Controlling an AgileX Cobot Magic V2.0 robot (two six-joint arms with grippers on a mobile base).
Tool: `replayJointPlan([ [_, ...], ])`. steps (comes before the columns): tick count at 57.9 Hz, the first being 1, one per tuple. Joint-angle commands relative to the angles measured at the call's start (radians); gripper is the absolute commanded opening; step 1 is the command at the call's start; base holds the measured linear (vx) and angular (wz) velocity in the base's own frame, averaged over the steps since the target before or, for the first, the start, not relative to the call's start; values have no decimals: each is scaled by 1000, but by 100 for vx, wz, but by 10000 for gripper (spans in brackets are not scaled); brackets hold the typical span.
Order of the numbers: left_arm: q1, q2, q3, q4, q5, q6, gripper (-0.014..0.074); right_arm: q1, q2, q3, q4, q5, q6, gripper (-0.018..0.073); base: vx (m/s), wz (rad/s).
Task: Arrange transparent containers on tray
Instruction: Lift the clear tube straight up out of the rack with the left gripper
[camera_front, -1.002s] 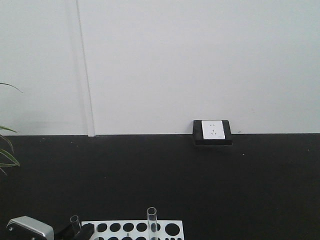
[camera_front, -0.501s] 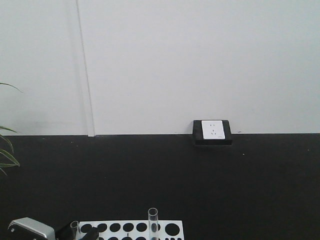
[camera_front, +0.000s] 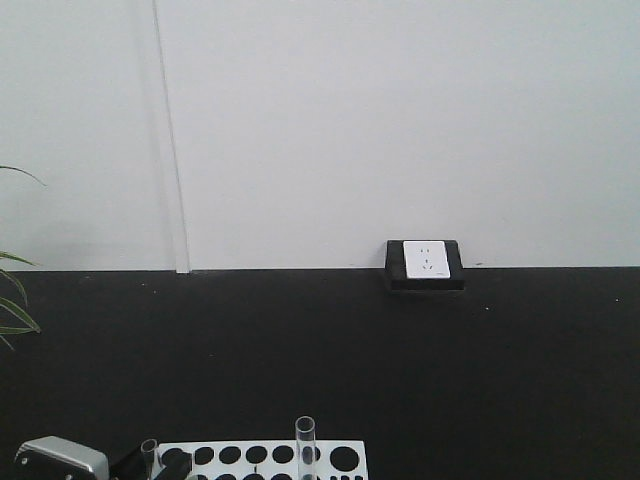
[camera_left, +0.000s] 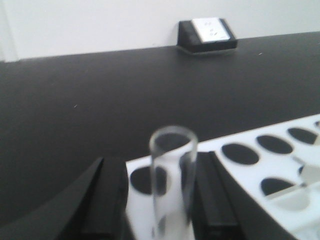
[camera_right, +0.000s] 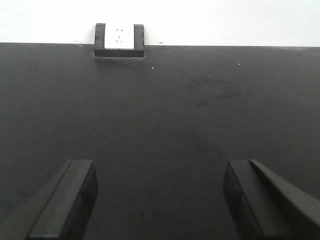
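Test tube: one clear glass test tube (camera_left: 171, 186) stands upright between the jaws of the left gripper (camera_left: 159, 170), at the near left corner of a white plate (camera_left: 240, 175) pierced with round holes. It is blurred in the left wrist view.
Second test tube: another tube (camera_front: 305, 440) stands upright in a hole further along the plate, well apart from the first.
Handling: the glass looks thin, light and stiff. It is probably slippery and easily cracked by a hard squeeze or a knock against the rim of a hole.
Where to hold: the upper part of the tube, just below the flared rim, looks best, with a gentle squeeze across the round body and a straight lift so the bottom does not catch.
Left jaws: narrow, close on either side of the tube. The right one seems to lie against the glass, while a strip of white shows on the other side, so it cannot be told whether they grip.
Right jaws: the right gripper (camera_right: 160, 200) is spread wide with nothing between, above bare desk (camera_right: 165, 115).
Tray: whether the white plate pierced with round holes is the tray cannot be told, so where the tubes will go cannot be judged.
Writing: none can be read. The tubes and plate carry no visible label, and the wall socket (camera_front: 427, 260) at the back of the desk shows only its pin holes.
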Motion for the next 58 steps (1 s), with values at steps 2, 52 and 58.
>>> replayJointPlan([
  [2,-5,-33,10,-18,-146,-4,387,1,10,-33,-13,-76,-8,592,0,0],
  [52,-5,-33,-6,45,-217,-13,433,1,10,-33,-13,-75,-8,592,0,0],
  [58,-5,-33,-32,47,-196,-13,433,1,10,-33,-13,-75,-8,592,0,0],
])
